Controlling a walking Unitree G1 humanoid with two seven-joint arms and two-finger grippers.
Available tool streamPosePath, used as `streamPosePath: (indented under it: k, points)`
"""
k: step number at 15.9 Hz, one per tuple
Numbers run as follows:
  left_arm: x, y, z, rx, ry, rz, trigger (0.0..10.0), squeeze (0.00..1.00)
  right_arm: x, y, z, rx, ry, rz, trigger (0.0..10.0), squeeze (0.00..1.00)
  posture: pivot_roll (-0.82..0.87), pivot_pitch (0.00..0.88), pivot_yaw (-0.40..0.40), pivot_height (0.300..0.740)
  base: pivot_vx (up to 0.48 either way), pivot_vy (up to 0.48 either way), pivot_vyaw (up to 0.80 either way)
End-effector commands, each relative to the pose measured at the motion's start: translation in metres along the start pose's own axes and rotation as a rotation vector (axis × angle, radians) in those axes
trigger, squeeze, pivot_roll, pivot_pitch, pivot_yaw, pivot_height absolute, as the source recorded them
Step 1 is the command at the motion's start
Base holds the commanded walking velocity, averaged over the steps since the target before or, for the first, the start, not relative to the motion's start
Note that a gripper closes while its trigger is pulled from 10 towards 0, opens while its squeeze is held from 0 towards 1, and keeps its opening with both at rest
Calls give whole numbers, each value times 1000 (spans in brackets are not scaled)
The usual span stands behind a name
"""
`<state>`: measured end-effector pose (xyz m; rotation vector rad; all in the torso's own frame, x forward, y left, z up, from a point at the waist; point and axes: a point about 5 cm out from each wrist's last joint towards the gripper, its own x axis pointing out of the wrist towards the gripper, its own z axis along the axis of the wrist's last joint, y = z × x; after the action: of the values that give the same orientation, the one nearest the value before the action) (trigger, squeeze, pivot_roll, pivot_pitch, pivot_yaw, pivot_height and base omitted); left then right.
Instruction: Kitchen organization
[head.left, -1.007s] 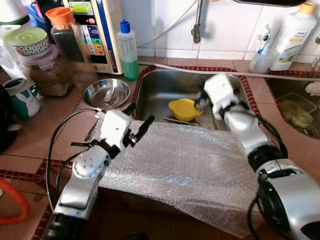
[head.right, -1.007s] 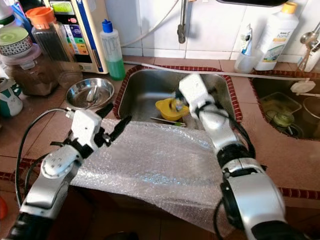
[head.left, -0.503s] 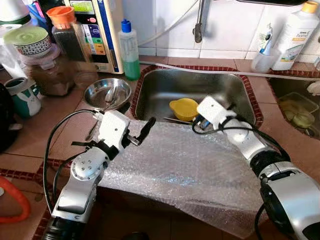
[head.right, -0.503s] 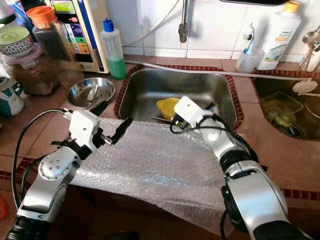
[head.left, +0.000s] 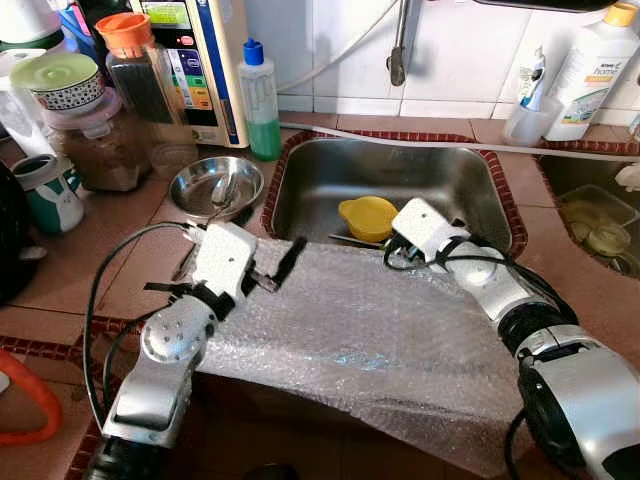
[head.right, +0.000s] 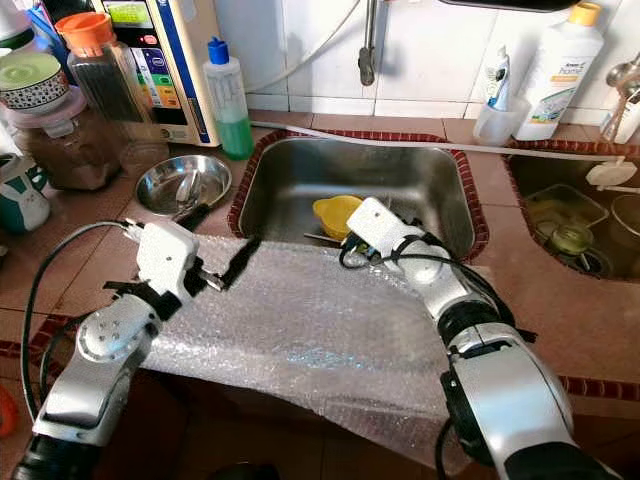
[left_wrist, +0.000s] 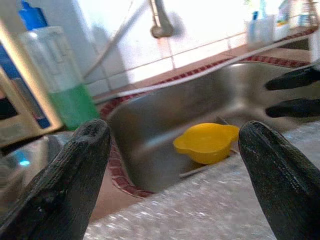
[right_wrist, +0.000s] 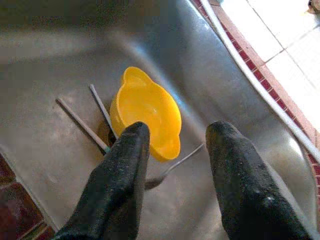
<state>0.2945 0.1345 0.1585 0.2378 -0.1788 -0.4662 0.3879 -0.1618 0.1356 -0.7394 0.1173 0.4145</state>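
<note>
A yellow bowl (head.left: 368, 217) lies in the steel sink (head.left: 330, 175), with thin utensils (right_wrist: 82, 125) beside it. A sheet of bubble wrap (head.left: 370, 330) covers the counter in front of the sink and hangs over its front edge. My right gripper (right_wrist: 178, 129) hovers at the sink's front edge just beside the bowl; it is open and holds nothing. My left gripper (left_wrist: 175, 127) is open wide, low over the left end of the bubble wrap and pointing at the sink.
A steel bowl (head.left: 214, 186) with a spoon sits left of the sink. Behind it stand a green soap bottle (head.left: 258, 100), jars (head.left: 95, 140) and a water purifier (head.left: 190, 60). The faucet (head.left: 398, 45) hangs over the sink. A second basin (head.left: 590, 215) lies on the right.
My right gripper has dropped lower. The left gripper has shifted only a little.
</note>
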Motion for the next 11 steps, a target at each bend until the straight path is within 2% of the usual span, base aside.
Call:
streamPosePath:
  k: [1, 5, 7, 8, 11]
  points:
    - [3, 13, 0, 25, 21, 60, 10000, 1000, 1, -4, 4, 65, -13, -14, 10000, 1000, 143, 64, 70, 740, 0, 0, 0]
    - [9, 36, -4, 51, 75, 184, 10000, 1000, 3, -10, 20, 251, -142, -54, 10000, 1000, 120, 69, 70, 740, 0, 0, 0]
    - [5, 51, -12, 71, 138, 245, 10000, 1000, 1, -7, 26, 351, -233, -67, 10000, 1000, 105, 75, 74, 740, 0, 0, 0]
    - [4, 54, -14, 68, 146, 265, 10000, 1000, 1, -6, 27, 367, -250, -69, 10000, 1000, 100, 78, 76, 740, 0, 0, 0]
    - [-2, 69, -26, 98, 222, 326, 10000, 1000, -4, 15, 31, 484, -336, -52, 10000, 1000, 89, 81, 80, 740, 0, 0, 0]
